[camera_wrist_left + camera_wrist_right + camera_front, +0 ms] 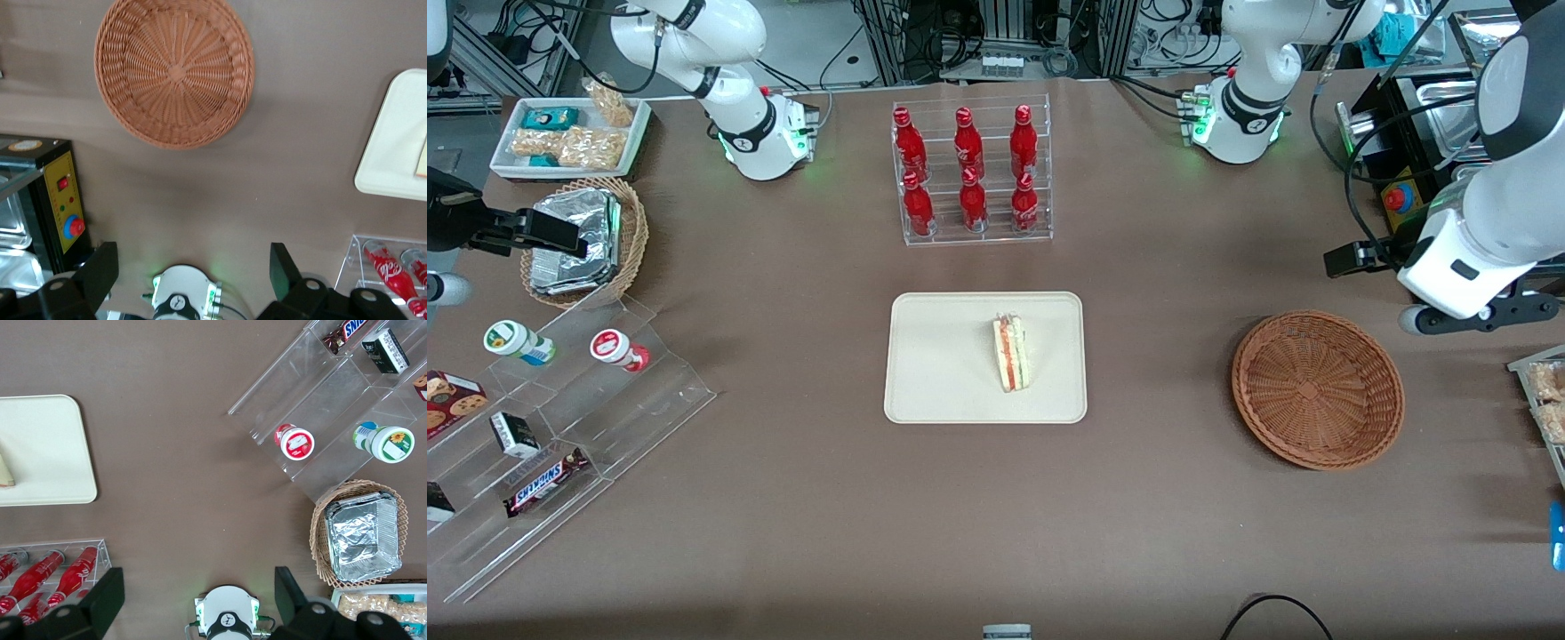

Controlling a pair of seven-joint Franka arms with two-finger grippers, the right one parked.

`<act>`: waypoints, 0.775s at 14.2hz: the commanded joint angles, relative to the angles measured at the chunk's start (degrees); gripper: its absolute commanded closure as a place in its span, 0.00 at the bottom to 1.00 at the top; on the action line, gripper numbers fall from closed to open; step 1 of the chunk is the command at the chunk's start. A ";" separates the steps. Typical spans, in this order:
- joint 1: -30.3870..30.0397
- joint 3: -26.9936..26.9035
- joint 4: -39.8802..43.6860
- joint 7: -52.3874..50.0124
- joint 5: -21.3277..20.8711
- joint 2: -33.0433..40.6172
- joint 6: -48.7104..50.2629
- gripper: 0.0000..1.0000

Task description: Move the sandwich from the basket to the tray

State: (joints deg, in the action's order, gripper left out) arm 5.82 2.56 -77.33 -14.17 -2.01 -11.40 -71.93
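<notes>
The sandwich (1011,352), a pale wedge with orange and green layers, lies on the cream tray (925,373) at the middle of the table. One corner of the sandwich (422,157) shows on the tray (393,147) in the left wrist view. The reddish-brown basket (1318,388) sits toward the working arm's end, and nothing lies inside the basket (175,70). My left gripper (1360,260) hangs raised above the table, a little farther from the front camera than the basket. The gripper (192,270) is open and holds nothing.
A clear rack of red bottles (971,173) stands farther from the front camera than the tray. A black box with a red button (1396,196) sits near the working arm. Toward the parked arm's end are a tan basket of foil packets (587,240), a white dish (569,133) and stepped acrylic shelves (560,400).
</notes>
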 commanded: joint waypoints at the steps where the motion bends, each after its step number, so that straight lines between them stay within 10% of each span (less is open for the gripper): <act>1: 0.24 -0.10 -4.05 -0.60 0.25 4.00 -0.14 0.00; 11: 0.06 -0.28 -14.35 0.11 0.16 9.83 -15.17 0.00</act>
State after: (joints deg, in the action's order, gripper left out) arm 5.74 2.53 -91.04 -14.16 -2.01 -1.96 -85.81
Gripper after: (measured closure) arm 0.000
